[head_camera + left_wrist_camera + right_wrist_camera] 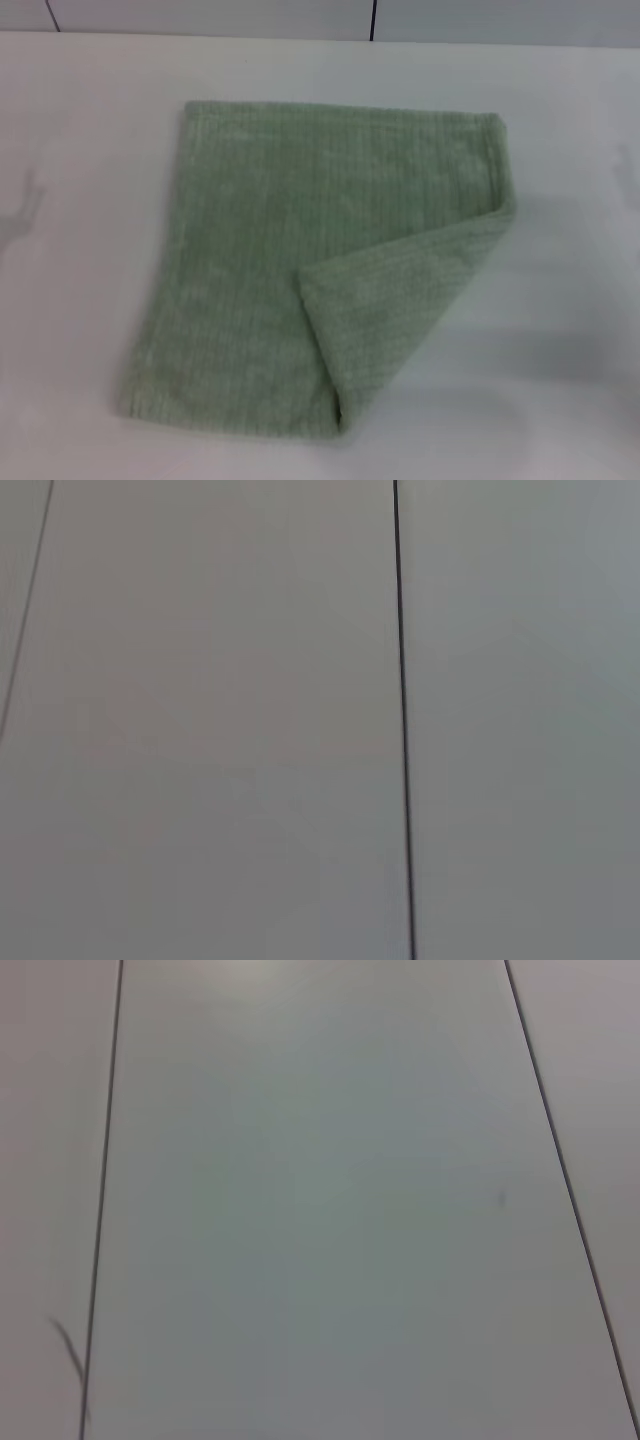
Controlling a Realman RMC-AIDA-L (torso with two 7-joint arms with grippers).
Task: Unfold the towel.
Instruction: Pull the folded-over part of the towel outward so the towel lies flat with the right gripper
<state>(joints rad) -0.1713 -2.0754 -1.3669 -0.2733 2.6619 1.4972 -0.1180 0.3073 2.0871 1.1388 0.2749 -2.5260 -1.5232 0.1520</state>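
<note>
The pale sage-green towel (300,250) lies flat on the white table (80,300) in the middle of the head view. Its near right corner (390,310) is folded over, up and to the left, and lies as a triangular flap on top of the cloth. The rest of the towel is spread out, with its far edge straight and its near left corner flat. Neither gripper shows in any view. Both wrist views show only plain grey panels with thin dark seams, and no towel.
The white table runs all around the towel. A wall of pale panels with a dark seam (373,20) stands behind the table's far edge. Faint shadows fall on the table at the far left (25,205) and the far right.
</note>
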